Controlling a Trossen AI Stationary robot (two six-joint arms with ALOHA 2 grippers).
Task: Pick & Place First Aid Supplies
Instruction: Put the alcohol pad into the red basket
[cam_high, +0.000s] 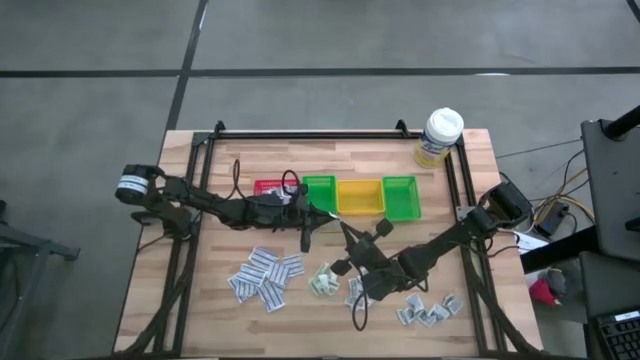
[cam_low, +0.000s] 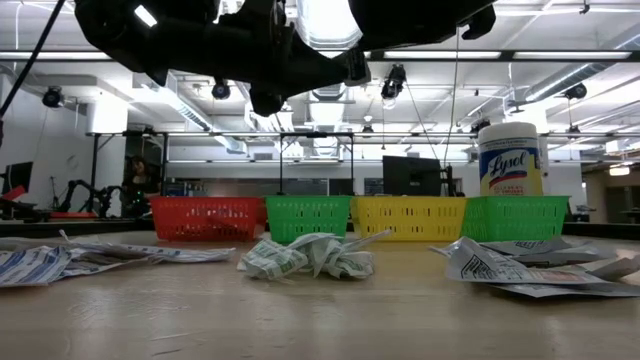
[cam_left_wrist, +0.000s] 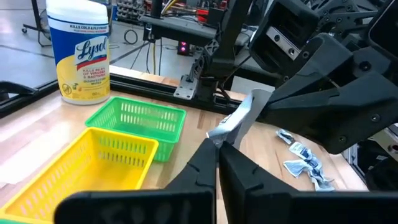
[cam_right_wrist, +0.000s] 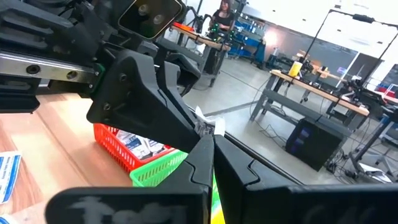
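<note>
One small white packet (cam_left_wrist: 241, 118) of the first aid supplies hangs in the air between my two grippers, near the green bin (cam_high: 320, 194) in the high view. My left gripper (cam_left_wrist: 217, 144) reaches in from the table's left and is shut on it. My right gripper (cam_right_wrist: 211, 140) comes from the near right and is shut on it too. In the high view the two grippers meet at the middle of the table, left gripper (cam_high: 330, 213) and right gripper (cam_high: 343, 226). Other packets (cam_high: 265, 277) lie flat on the table. My left gripper pinches one end of the packet (cam_left_wrist: 222, 133) between its two fingertips, coming level from the table's left. The packet is clear of the table and runs from these fingertips to the other gripper. My right gripper pinches the packet's other end (cam_right_wrist: 208, 129) between its two fingertips, coming level from the near right. The left gripper's fingers (cam_right_wrist: 177, 121) stand right against it.
A red bin (cam_high: 268, 189) holding packets, the green bin, a yellow bin (cam_high: 360, 197) and a second green bin (cam_high: 400, 197) stand in a row at the middle. A white-capped bottle (cam_high: 440, 136) stands far right. More packet piles (cam_high: 323, 282) (cam_high: 430, 310) lie near the front.
</note>
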